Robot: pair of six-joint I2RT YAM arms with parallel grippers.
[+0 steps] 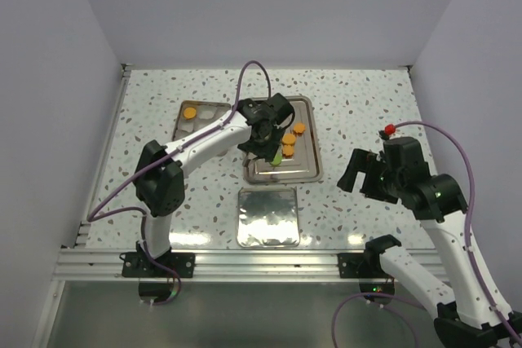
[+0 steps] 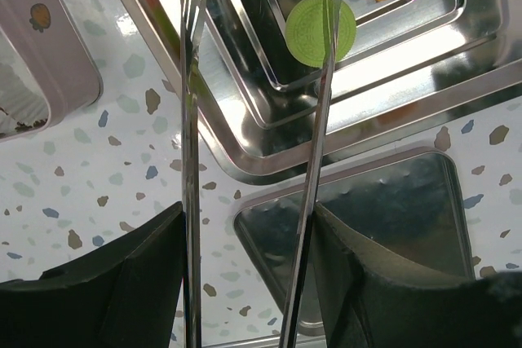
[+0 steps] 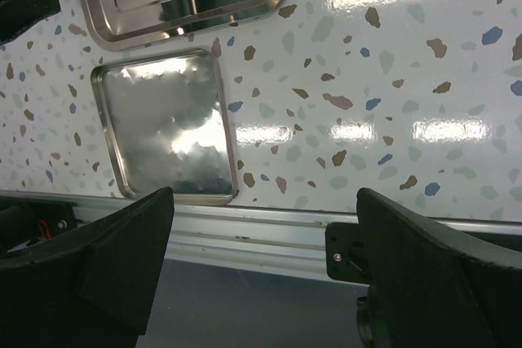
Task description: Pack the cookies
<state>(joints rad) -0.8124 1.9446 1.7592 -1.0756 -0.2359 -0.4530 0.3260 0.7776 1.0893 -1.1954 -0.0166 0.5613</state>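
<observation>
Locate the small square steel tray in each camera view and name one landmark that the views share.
Top external: the small square steel tray sits low in the centre.
Left wrist: it is at the lower right of centre.
Right wrist: it is left of centre.
Shared landmark: the larger stepped tray holding the cookies lies right beside it in every view.

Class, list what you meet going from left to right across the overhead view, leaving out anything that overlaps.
compartment box → steel tray → right gripper
</observation>
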